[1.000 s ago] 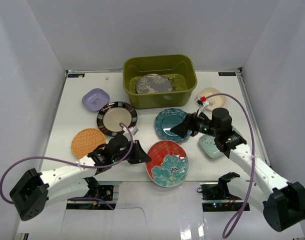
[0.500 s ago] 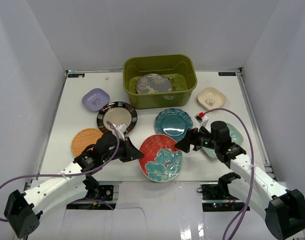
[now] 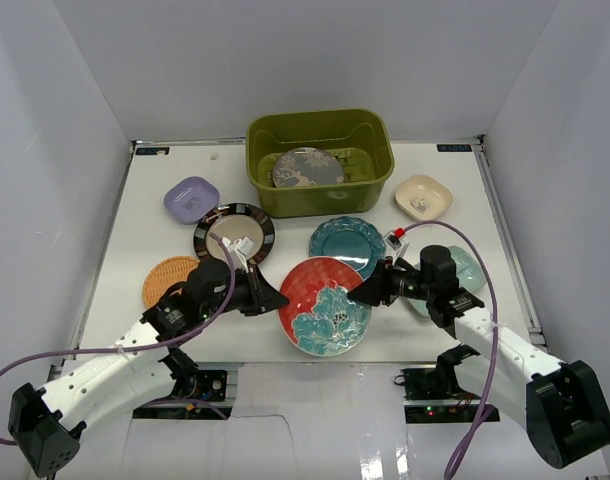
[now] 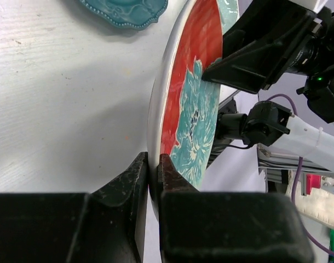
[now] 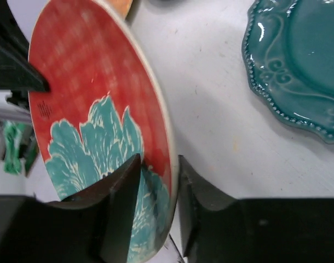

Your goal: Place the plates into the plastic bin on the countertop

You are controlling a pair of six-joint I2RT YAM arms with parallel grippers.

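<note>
The left claw (image 3: 275, 300) pinched the left rim of the red plate (image 3: 323, 305), tilted over the near-centre bench (image 3: 145, 230). The right claw (image 3: 360, 293) straddled its right rim, narrow, though I cannot tell whether it gripped. The teal plate (image 3: 347, 243) lay just beyond, before the far bin (image 3: 320, 125).

White walls (image 3: 65, 120) close in the scene on three sides. A small dark label (image 3: 150, 151) sits at the far left corner, a second dark label (image 3: 453, 147) at the far right. A pink plastic part (image 4: 312, 183) shows at the left wrist view's lower right.
</note>
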